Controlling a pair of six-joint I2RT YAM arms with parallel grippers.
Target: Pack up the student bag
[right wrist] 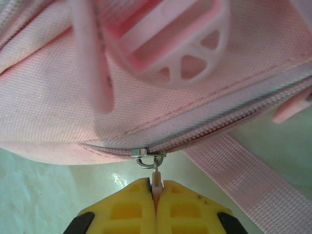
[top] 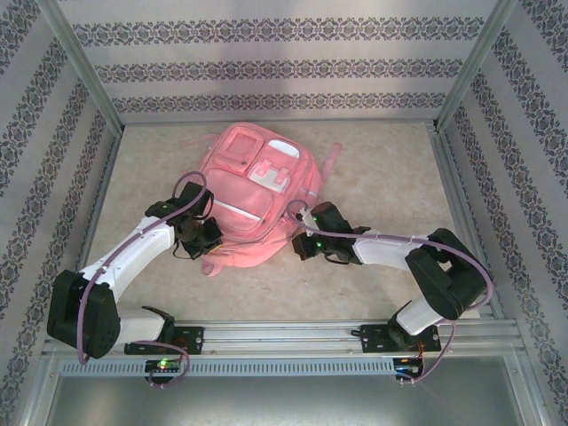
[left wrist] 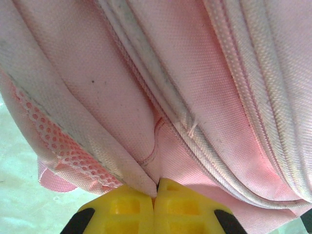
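My tabletop (top: 390, 177) was a pale beige, marbled-looking sheet. The walls (top: 284, 67) on three sides had light wallpaper with dark floral bands. Silver metal posts (top: 84, 67) stood at the back corners. An aluminium rail (top: 293, 335) ran along the near edge, with a slotted strip (top: 293, 366) just beside it.

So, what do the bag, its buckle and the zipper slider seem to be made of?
The bag: woven fabric, matte pink, likely synthetic; the weave grain shows. The buckle: smooth pale plastic, slightly glossy, apparently moulded. The zipper slider: metal, by its silvery shine. Its pull tab: pink, perhaps rubber or plastic.
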